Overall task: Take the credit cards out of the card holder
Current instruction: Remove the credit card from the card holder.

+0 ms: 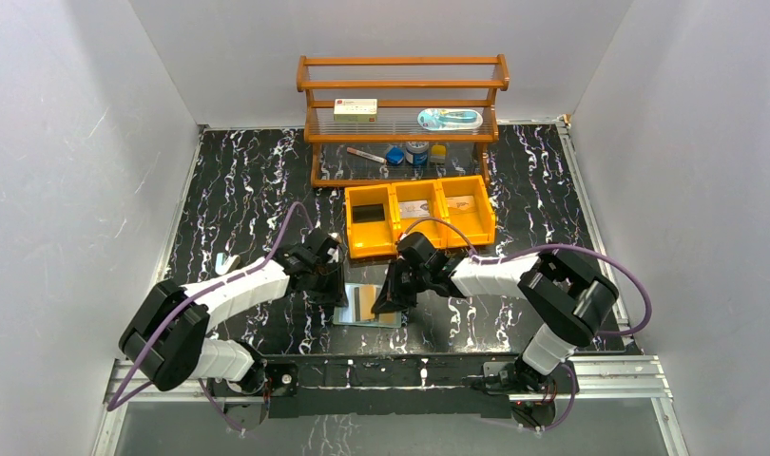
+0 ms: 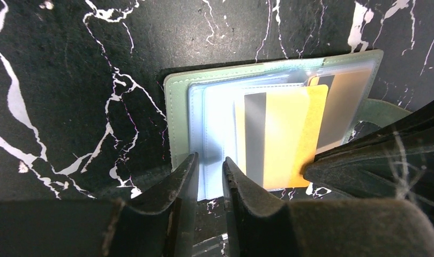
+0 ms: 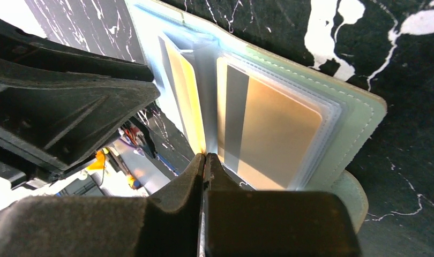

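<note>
A sage-green card holder (image 2: 174,118) lies open and flat on the black marbled table (image 1: 248,190). It sits close to the table's near edge, about midway between the two arm bases. Both arms lean in over it from either side.

The left gripper (image 2: 209,174) reaches in at the holder's near edge. Its jaws stand only narrowly apart, with the edge of a pale blue-green inner pocket between them. They stand open over that pocket, probably to pin the holder so it does not slide while a card is drawn out.

The right gripper (image 3: 204,160) has its jaws pressed together on the near corner of an orange card (image 2: 287,139) with a grey stripe. This card is partly out of its pocket. From the right wrist it looks lifted on edge, rising from the closed fingertips.

A second, tan card (image 3: 274,134) with a grey stripe sits fully inside a clear pocket on the holder's other half, just beside the right jaws but apart from them.

The first card looks about halfway drawn, and the rest seem untouched.
</note>
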Action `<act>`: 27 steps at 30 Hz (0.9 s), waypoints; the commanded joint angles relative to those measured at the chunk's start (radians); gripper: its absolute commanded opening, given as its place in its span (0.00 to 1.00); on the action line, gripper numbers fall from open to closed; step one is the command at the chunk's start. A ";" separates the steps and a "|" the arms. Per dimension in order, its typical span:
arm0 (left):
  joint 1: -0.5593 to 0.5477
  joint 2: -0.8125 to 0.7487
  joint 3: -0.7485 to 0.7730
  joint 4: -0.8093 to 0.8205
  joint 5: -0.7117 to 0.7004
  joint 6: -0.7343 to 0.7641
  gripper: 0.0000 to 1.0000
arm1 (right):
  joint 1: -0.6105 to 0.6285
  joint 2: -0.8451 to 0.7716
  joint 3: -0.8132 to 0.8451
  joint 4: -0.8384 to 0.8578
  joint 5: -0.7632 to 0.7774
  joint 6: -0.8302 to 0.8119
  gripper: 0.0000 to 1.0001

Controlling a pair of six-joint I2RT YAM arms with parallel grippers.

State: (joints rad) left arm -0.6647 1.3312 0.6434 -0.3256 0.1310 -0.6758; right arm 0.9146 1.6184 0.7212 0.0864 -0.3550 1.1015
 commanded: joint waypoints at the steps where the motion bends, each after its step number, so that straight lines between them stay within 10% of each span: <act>1: -0.004 -0.046 0.068 -0.061 -0.013 0.007 0.26 | -0.006 -0.047 -0.044 0.022 0.017 0.024 0.09; 9: -0.004 -0.062 0.092 0.062 0.137 -0.016 0.38 | -0.011 0.003 -0.013 0.059 -0.008 0.030 0.11; 27: -0.004 0.052 -0.038 0.008 0.147 -0.071 0.26 | -0.011 0.010 -0.001 0.071 0.028 0.056 0.24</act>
State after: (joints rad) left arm -0.6655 1.3815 0.6407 -0.2665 0.2825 -0.7555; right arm 0.9089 1.6321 0.6991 0.1089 -0.3397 1.1328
